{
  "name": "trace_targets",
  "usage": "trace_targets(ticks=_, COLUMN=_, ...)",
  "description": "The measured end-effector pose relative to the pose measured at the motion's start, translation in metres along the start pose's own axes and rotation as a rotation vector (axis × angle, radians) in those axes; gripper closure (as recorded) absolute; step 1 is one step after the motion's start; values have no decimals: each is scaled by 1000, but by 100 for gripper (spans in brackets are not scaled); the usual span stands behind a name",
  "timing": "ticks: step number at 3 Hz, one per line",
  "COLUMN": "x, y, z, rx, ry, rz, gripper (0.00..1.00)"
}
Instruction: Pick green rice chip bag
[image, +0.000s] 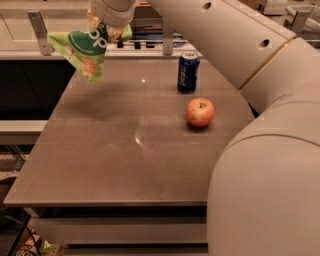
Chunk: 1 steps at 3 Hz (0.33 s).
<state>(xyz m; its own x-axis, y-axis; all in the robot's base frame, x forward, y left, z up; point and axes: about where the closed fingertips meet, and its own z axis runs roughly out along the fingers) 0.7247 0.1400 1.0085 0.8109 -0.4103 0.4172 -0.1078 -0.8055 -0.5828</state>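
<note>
gripper (109, 31) held chip bag (82, 50) by one end, up left of can (188, 72) | bag looked light, floppy, slippery | best pinched at edge

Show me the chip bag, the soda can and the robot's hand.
green rice chip bag (82, 50), camera view, dark green logo.
blue can (188, 73), camera view, its side.
gripper (106, 33), camera view, top left, between fingertips holding the bag.
</note>
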Motion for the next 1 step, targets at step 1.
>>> trace_targets(ticks=1, x=0, y=0, z=0, rx=0, ry=0, rz=0, gripper=100)
